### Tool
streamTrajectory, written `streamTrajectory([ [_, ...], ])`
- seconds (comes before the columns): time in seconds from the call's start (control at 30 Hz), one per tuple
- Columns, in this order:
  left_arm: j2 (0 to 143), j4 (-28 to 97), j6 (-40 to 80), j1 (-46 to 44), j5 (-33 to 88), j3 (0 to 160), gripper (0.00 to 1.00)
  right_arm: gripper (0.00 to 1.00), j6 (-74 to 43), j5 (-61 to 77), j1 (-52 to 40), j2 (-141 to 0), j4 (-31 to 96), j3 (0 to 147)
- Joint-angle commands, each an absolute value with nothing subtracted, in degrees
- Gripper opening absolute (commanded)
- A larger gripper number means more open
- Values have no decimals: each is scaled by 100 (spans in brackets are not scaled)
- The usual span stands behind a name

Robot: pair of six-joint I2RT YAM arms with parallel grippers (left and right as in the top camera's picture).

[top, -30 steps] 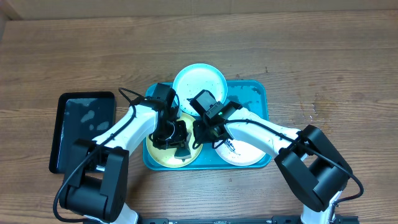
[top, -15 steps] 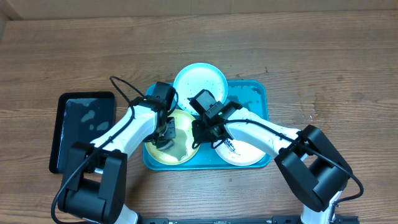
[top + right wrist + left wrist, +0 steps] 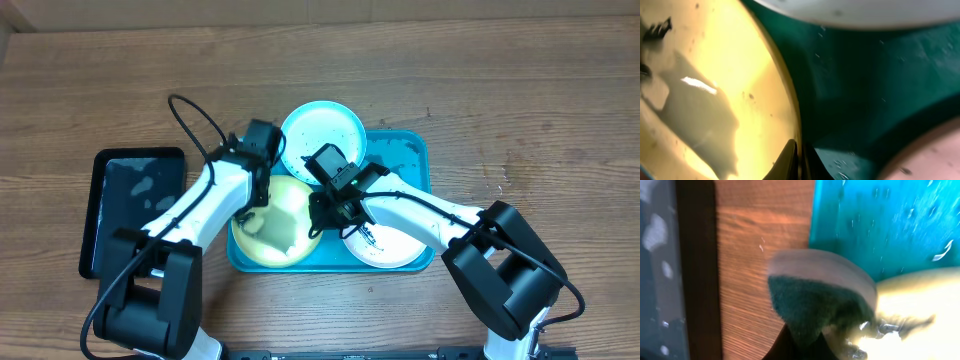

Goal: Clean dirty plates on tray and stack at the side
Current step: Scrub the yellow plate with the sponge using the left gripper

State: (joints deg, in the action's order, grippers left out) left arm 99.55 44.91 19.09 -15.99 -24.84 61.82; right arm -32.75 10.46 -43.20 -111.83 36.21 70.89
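Observation:
On the turquoise tray (image 3: 410, 160) lie three dirty plates: a light-blue-rimmed one (image 3: 322, 138) at the back, a yellow-green one (image 3: 285, 235) at the front left and a white one (image 3: 390, 245) with dark smears at the front right. My left gripper (image 3: 252, 205) is shut on a dark green sponge (image 3: 815, 305), which hangs over the yellow-green plate's (image 3: 915, 295) left edge, by the tray's (image 3: 880, 220) rim. At that plate's (image 3: 715, 90) right rim, my right gripper (image 3: 800, 157) is shut, one finger on each side of the edge.
A smaller black tray (image 3: 135, 210) holding wet patches lies on the wooden table left of the turquoise tray. Both arms reach over the turquoise tray from opposite sides. The light-blue plate's (image 3: 865, 7) edge overhangs the tray's back rim.
My left gripper has swept with the sponge from the middle of the yellow-green plate back and left to its left edge. The right gripper has held still on the rim.

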Motion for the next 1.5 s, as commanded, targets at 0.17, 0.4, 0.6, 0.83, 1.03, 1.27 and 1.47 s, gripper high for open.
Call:
streamTrajectory([
  [0.17,9996,4473,1391,-1514,1103,6836,4,4,-3153,954,-4300,-11198,3669,7046],
  [0.4,10003,4475,1590,-1518,1319,6685,4,4,-3155,954,-4300,-11201,3645,7046],
  [0.6,10003,4316,1590,-1503,834,6309,4,4,-3155,956,-4300,-11198,3651,7046],
  [0.83,10003,3621,1590,-1500,561,5771,4,4,-3153,956,-4300,-11198,3658,7046],
  [1.03,10003,3669,2027,-1441,-1413,5699,4,4,-3153,954,-4300,-11201,3693,7046],
  [1.27,10001,3859,2075,-1164,-2906,5723,4,4,-3153,952,-4300,-11198,3732,7046],
  [1.47,9994,4418,2340,-1168,-3039,6278,4,4,-3155,952,-4300,-11201,3691,7046],
])
